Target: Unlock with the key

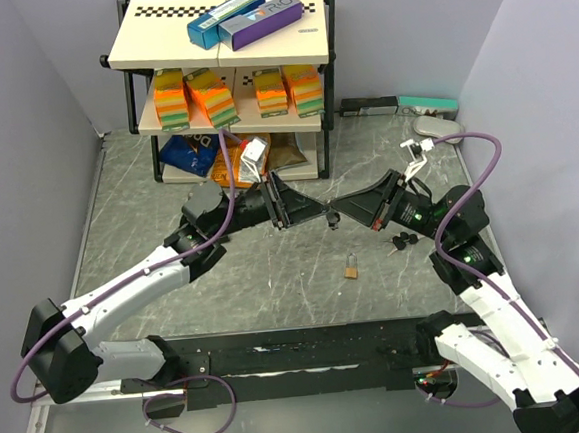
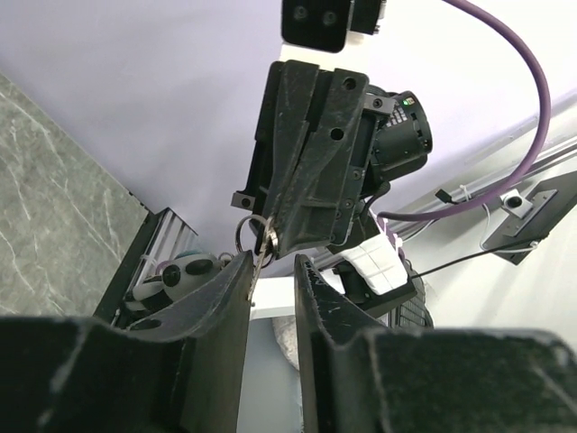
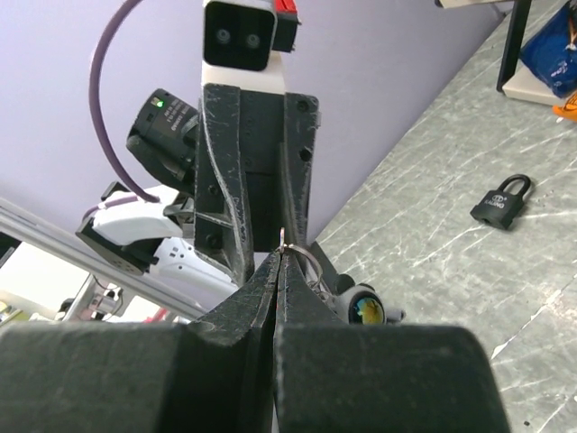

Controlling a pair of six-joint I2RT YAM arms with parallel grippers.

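Note:
Above the middle of the table my two grippers meet tip to tip. My right gripper (image 3: 281,253) is shut on the key (image 3: 285,239), whose ring (image 3: 308,257) hangs beside the fingers. My left gripper (image 2: 273,262) stands open around the key's (image 2: 259,257) free end. The blade lies against its left finger (image 2: 230,289), and a gap shows on the other side. In the top view the key (image 1: 329,218) sits between the left gripper (image 1: 317,212) and the right gripper (image 1: 338,216). A small padlock (image 1: 352,269) lies on the table nearer the bases.
A shelf rack (image 1: 228,71) with boxes and sponge packs stands at the back, with a blue bag (image 1: 186,154) under it. Small dark items (image 1: 402,240) lie by the right arm. A grey object (image 1: 435,125) sits at the back right.

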